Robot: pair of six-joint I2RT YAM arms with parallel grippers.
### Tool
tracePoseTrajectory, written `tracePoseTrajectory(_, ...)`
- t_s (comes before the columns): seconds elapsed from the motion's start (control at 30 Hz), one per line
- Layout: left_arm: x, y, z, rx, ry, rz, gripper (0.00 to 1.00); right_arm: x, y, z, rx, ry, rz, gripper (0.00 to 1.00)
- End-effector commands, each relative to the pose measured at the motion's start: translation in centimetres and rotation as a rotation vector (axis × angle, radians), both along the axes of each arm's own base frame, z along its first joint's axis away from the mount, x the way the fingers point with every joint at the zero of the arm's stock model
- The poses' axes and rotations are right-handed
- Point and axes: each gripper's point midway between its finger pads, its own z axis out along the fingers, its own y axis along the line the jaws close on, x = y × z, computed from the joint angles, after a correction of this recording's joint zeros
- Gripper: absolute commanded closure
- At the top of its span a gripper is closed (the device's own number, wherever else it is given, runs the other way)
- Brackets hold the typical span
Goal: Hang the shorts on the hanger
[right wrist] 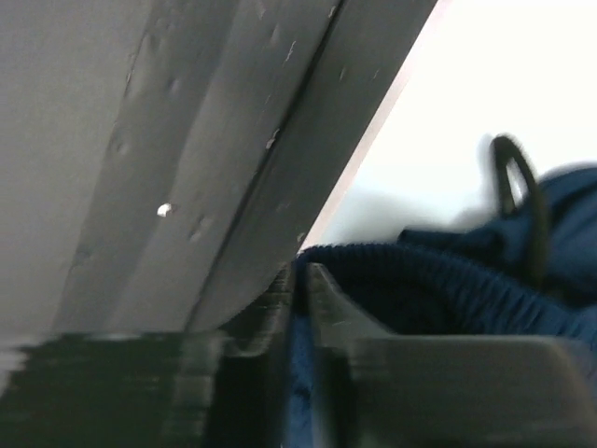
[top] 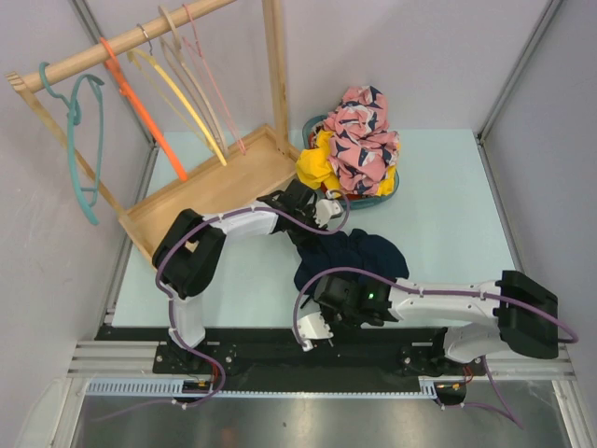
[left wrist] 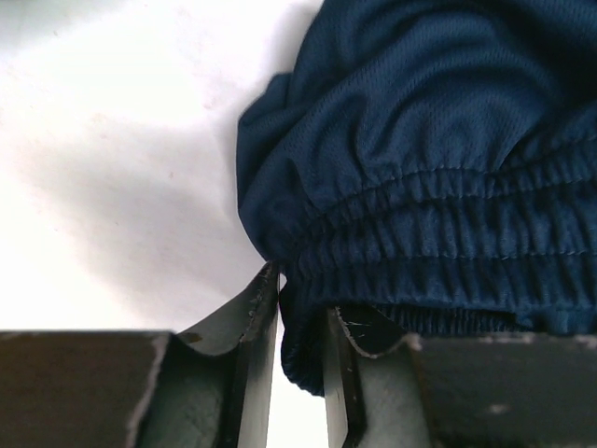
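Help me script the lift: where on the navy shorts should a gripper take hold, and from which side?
Probably the elastic waistband of the shorts, approached low from the heap's left: that thick gathered edge lies exposed there, while the legs are crumpled.

Walls (top: 401, 47): plain pale lilac-grey. Frame posts (top: 520, 67): aluminium, at back corners. Tabletop (top: 448, 187): pale mint green. Wooden garment rack (top: 274, 65): far left, sloped rail, tray base. Near edge: black strip (top: 252, 347), brushed metal sheet (top: 308, 425). Lighting even.

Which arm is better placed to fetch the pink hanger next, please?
Left, probably: the left gripper stands parted and nearer the hanger on the rack, while the right gripper pinches the shorts.
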Motion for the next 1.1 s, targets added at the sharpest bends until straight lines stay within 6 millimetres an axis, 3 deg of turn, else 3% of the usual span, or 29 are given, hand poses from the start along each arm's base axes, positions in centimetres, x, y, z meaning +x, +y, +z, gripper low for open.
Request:
tracePoseTrajectory(0.0,-0.2,1.5,0.9,0.016,0.009,0.017,0.74,-0.4,-2.7,2.4,-0.011,-0.018,-0.033,1.00)
tracePoseTrajectory(0.07,-0.5,1.9,1.7,0.012,0.009,0.011,0.85,0.5,-4.0,4.3,0.018,-0.045,-0.077,1.00)
tracePoseTrajectory(0.13,-1.2,2.3,2.0,0.013,0.014,-0.002,0.95,2.2,-5.2,8.5,0.172,-0.084,-0.143,1.00)
tracePoseTrajectory(0.2,-1.9,2.2,3.5,-0.018,0.006,-0.014,0.99,4.5,-6.9,11.4,0.269,-0.169,-0.199,1.00)
tracePoseTrajectory(0.23,-2.2,2.3,4.0,-0.026,0.012,-0.013,1.00,4.9,-7.9,14.1,0.373,-0.248,-0.218,1.00)
tracePoseTrajectory(0.27,-2.4,2.3,4.7,-0.033,0.008,-0.015,1.00,5.5,-8.5,15.5,0.415,-0.301,-0.231,1.00)
tracePoseTrajectory(0.37,-3.0,1.9,8.3,-0.072,-0.031,-0.032,1.00,7.5,-11.7,19.1,0.506,-0.445,-0.352,1.00)
tracePoseTrajectory(0.53,-3.1,1.5,17.3,-0.158,-0.129,-0.002,1.00,11.1,-16.1,24.2,0.603,-0.605,-0.673,1.00)
tracePoseTrajectory(0.73,-3.1,2.7,27.1,-0.227,-0.249,0.067,1.00,14.8,-19.1,31.4,0.813,-0.829,-0.910,1.00)
tracePoseTrajectory(0.77,-3.0,3.1,30.1,-0.257,-0.311,0.080,1.00,15.8,-19.6,33.1,0.855,-0.882,-0.944,1.00)
tracePoseTrajectory(0.83,-3.3,4.1,32.2,-0.247,-0.356,0.082,1.00,16.7,-19.9,36.0,0.927,-0.941,-0.954,1.00)
tracePoseTrajectory(0.9,-3.9,5.0,35.1,-0.244,-0.418,0.061,0.99,18.1,-20.3,37.3,0.950,-0.950,-0.976,1.00)
tracePoseTrajectory(1.03,-4.9,6.5,37.5,-0.148,-0.504,-0.024,0.95,19.4,-21.3,42.0,1.041,-1.044,-0.963,1.00)
tracePoseTrajectory(1.07,-4.9,7.0,39.2,-0.142,-0.556,-0.017,0.95,19.3,-21.6,43.8,1.067,-1.079,-0.957,1.00)
